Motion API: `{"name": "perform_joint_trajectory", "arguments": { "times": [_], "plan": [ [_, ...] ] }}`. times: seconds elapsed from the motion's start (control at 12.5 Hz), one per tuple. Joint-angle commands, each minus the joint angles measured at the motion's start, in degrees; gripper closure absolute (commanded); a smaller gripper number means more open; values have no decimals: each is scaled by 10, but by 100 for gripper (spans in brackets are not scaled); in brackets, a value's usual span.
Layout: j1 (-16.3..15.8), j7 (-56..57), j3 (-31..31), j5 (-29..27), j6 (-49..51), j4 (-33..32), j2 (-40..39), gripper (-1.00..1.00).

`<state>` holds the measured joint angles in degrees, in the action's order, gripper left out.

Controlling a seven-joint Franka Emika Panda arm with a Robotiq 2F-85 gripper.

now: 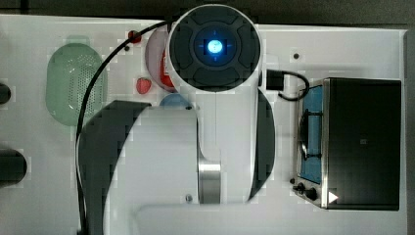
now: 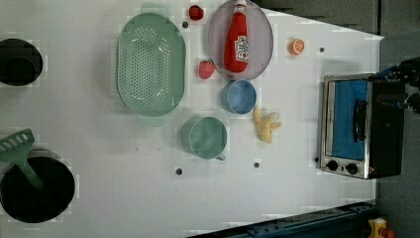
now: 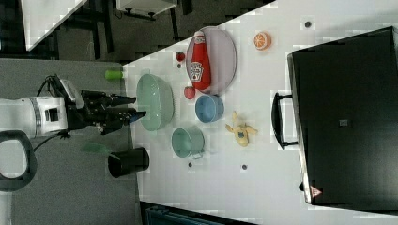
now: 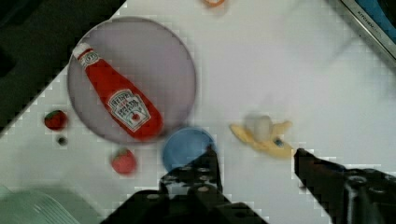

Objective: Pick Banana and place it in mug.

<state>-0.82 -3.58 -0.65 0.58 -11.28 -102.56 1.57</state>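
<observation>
We find the banana [image 2: 266, 125] lying free on the white table [image 2: 99, 198], just beside the blue cup [image 2: 238, 96] and near the mint-green mug [image 2: 204, 137], which stands upright and empty with its small handle toward the left view's bottom. To us the banana looks like a light, stiff plastic toy, partly peeled, with flaps that splay out unevenly; we judge the surface smooth and somewhat slippery. We would close across its thicker middle rather than on a thin flap, which could slip away.

Our hand [image 4: 254, 161] hangs high above the table with nothing between its fingers, which stand well apart. In the right view the hand [image 3: 126, 112] juts out from the white wrist, fingers aimed at the table, well apart from the banana.
</observation>
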Motion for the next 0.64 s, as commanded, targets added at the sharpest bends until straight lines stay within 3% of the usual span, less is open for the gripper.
{"name": "perform_joint_trajectory", "arguments": {
  "times": [0.08,0.24,0.64],
  "plan": [
    [29,-8,11,-9,137,-82,182,-59],
    [29,-8,11,-9,137,-85,180,-99],
    [28,-6,10,-9,66,-153,148,-100]
  ]
}}
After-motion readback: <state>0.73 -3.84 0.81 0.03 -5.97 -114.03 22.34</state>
